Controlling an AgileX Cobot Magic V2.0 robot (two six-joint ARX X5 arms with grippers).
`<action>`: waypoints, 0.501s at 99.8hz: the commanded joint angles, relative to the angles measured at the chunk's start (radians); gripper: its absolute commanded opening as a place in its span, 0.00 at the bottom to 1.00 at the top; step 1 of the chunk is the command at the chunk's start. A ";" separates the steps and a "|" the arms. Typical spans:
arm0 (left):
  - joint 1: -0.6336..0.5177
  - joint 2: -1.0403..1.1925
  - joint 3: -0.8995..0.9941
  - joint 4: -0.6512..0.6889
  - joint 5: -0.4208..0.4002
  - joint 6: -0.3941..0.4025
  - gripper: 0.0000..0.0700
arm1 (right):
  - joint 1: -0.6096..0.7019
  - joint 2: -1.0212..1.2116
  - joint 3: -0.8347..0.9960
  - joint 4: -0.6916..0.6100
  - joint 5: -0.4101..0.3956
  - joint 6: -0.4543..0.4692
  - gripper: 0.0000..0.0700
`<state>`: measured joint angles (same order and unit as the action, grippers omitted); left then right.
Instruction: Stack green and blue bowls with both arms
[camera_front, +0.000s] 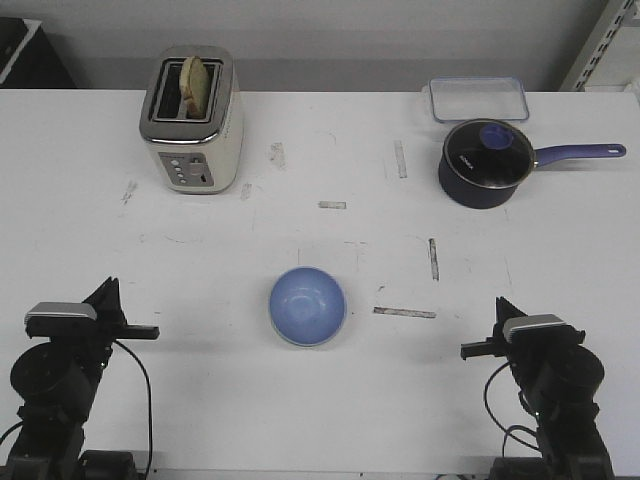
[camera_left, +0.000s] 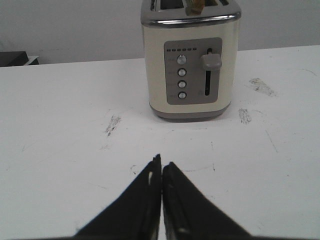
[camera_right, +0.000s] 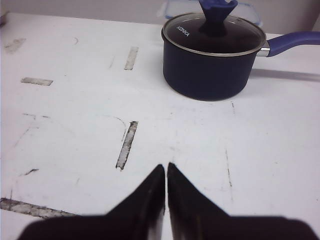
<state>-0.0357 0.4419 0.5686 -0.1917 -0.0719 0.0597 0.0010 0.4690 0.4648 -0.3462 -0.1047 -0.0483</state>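
Note:
The pale blue bowl (camera_front: 307, 305) sits upright on the white table (camera_front: 320, 400), near the front middle. No separate green bowl shows in any view; a thin pale edge runs under the blue bowl's near rim, and I cannot tell what it is. My left gripper (camera_front: 108, 288) is still moving in the air at the front left, well left of the bowl, fingers together and empty; in the left wrist view (camera_left: 161, 161) it points at the toaster. My right gripper (camera_front: 502, 305) rests at the front right, shut and empty; in the right wrist view (camera_right: 166, 166) it points at the saucepan.
A cream toaster (camera_front: 190, 120) with bread in its slots stands at the back left and shows in the left wrist view (camera_left: 190, 60). A dark blue lidded saucepan (camera_front: 484, 162) with a long handle stands at the back right, also in the right wrist view (camera_right: 212, 55). A clear lidded box (camera_front: 478, 99) lies behind it.

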 joint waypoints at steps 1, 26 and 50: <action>0.000 -0.003 0.005 0.013 0.003 -0.008 0.00 | 0.000 0.003 0.006 0.013 0.000 -0.005 0.00; 0.000 -0.038 0.005 0.013 0.003 -0.008 0.00 | 0.000 0.003 0.006 0.014 0.000 -0.005 0.00; -0.001 -0.133 -0.075 0.026 0.001 -0.008 0.00 | 0.000 0.003 0.006 0.013 0.000 -0.005 0.00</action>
<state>-0.0357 0.3374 0.5308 -0.1764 -0.0723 0.0586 0.0010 0.4690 0.4648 -0.3462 -0.1047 -0.0483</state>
